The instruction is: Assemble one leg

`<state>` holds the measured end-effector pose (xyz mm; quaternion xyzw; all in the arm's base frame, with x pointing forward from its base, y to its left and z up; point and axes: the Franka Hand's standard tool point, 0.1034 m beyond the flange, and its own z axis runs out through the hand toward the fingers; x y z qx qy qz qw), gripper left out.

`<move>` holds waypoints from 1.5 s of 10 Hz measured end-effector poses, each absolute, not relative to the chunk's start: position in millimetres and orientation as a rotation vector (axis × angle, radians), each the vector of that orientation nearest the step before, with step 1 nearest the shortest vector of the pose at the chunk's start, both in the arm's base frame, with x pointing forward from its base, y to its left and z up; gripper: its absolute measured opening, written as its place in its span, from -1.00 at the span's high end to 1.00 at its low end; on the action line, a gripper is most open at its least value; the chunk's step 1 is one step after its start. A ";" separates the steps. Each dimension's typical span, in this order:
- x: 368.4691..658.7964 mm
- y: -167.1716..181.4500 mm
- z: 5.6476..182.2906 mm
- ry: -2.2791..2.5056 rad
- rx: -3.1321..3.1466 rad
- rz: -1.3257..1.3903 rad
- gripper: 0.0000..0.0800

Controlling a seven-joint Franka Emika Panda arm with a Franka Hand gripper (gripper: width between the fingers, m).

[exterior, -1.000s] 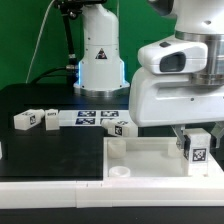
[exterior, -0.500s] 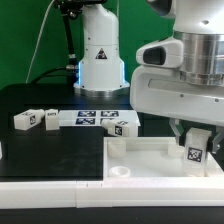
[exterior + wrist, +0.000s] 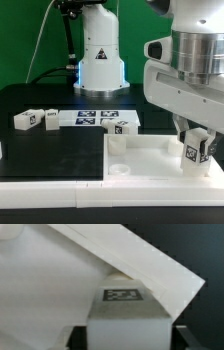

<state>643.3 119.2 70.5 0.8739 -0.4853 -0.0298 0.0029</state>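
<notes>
My gripper (image 3: 197, 133) is shut on a white square leg (image 3: 196, 150) with a marker tag, holding it upright over the near right corner of the large white tray panel (image 3: 140, 160). In the wrist view the leg (image 3: 125, 308) fills the space between my black fingers (image 3: 73, 336), with its tag facing up and the panel's raised rim (image 3: 150, 263) running just beyond it. A round socket (image 3: 120, 277) shows just past the leg's end. Three more legs lie on the black table: two (image 3: 26, 120) (image 3: 48, 118) at the exterior view's left and one (image 3: 122, 126) near the panel.
The marker board (image 3: 95, 117) lies behind the loose legs. The robot base (image 3: 98, 55) stands at the back. A round corner socket (image 3: 119, 171) shows at the panel's near left. A long white bar (image 3: 50, 183) runs along the front.
The arm has rotated; the held leg has tilted a little and sits lower at the panel's corner.
</notes>
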 end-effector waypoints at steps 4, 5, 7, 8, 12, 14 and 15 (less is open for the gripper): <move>643.3 119.4 70.0 -1.420 2.797 -0.094 -0.52; 643.8 118.1 70.0 -1.272 2.869 -0.093 -0.60; 643.4 119.7 69.9 -0.926 3.006 -0.093 -0.62; 643.2 120.4 69.8 -0.812 3.041 -0.093 -0.62; 642.8 122.9 69.8 -0.249 3.147 -0.090 -0.62; 642.9 122.0 69.8 0.070 3.156 -0.086 -0.62; 643.1 121.2 69.9 0.181 3.152 -0.084 -0.62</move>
